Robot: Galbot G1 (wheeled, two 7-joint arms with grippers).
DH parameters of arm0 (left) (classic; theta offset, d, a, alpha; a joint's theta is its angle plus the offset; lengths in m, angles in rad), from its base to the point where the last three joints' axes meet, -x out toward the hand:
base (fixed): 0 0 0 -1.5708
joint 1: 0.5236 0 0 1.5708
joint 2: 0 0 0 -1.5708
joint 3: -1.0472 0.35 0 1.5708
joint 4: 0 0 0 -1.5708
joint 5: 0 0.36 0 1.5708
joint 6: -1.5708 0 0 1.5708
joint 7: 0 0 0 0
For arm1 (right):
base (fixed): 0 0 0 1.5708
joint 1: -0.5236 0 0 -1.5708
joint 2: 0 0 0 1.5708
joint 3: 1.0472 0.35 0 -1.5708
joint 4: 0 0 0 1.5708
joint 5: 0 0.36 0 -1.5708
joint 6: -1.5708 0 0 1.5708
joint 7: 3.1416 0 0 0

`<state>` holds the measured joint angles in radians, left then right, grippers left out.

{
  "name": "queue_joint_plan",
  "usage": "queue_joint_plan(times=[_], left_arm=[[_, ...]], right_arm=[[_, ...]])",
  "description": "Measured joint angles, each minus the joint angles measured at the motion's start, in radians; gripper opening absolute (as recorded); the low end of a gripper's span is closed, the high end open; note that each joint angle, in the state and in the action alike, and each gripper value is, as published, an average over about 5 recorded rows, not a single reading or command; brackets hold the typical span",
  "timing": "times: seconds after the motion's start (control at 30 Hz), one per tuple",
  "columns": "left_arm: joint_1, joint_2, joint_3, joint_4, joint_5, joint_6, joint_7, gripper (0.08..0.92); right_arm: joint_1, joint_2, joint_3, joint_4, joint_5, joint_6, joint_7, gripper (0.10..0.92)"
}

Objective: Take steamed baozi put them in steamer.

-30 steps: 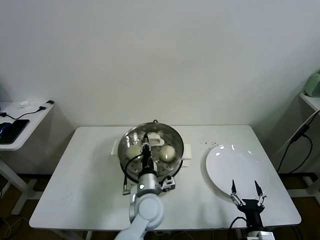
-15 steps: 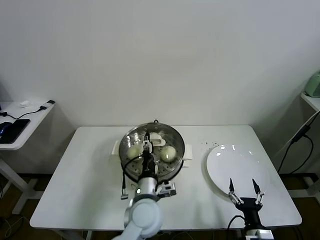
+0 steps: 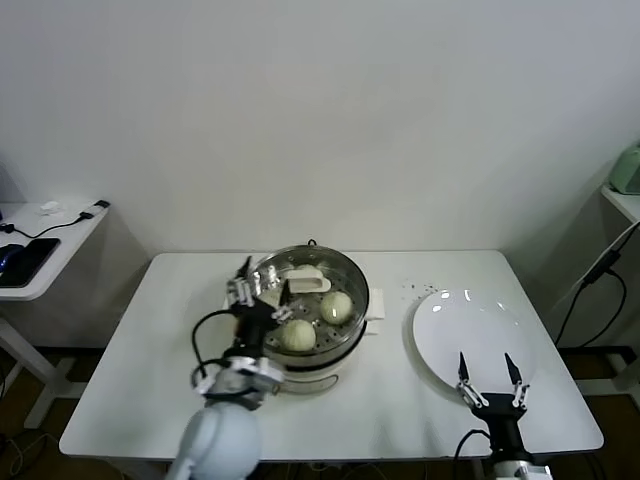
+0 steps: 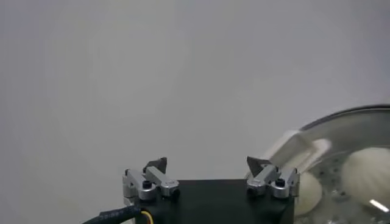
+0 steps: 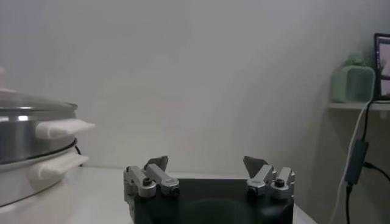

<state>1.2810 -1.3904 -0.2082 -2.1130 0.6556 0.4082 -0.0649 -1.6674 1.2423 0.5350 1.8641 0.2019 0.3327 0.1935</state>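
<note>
Item: steamed baozi (image 3: 297, 336). Small cream-white dough buns, smooth and domed. Two show clearly in the head view: one at the near side of the basket, the second bun (image 3: 336, 305) just beyond it and toward the right. A further pale shape lies at the far rim, partly hidden; its kind cannot be told. The buns are round, so no long axis or heading can be given; each sits dome upward on the perforated floor.

Item: steamer (image 3: 345, 280). Round shiny steel basket on a white base with side handles, standing mid-table. In the left wrist view its rim (image 4: 359, 115) and two buns appear beside the right-hand finger.

Item: left gripper (image 3: 256, 287). Fingers spread wide apart, nothing between them. It hangs over the left rim of the steamer, raised above the basket; the near bun lies just right of it and lower, not touching, and the second bun is farther right.

Item: right gripper (image 3: 490, 374). Fingers wide apart, empty, pointing forward at the near right edge of the table. The steamer stands well to its left.

Item: white plate (image 3: 470, 330). Flat, round, bare; it lies just beyond the right gripper and to the right of the steamer.

Item: white table (image 3: 150, 370). Carries steamer and plate.
</note>
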Motion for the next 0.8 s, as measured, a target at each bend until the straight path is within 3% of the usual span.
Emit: queue_joint_plan(times=[0.37,0.8], left_arm=[[0.171,0.083,-0.305,0.060,-0.643,-0.249,-0.029,0.823],[0.240,0.120,-0.368,0.286,-0.873,-0.502,-0.010,0.823]], right_arm=[[0.011,-0.043,-0.006,-0.038,0.071,0.055,-0.040,0.823],[0.011,-0.065,-0.001,-0.084,0.159,0.068,-0.071,0.823]])
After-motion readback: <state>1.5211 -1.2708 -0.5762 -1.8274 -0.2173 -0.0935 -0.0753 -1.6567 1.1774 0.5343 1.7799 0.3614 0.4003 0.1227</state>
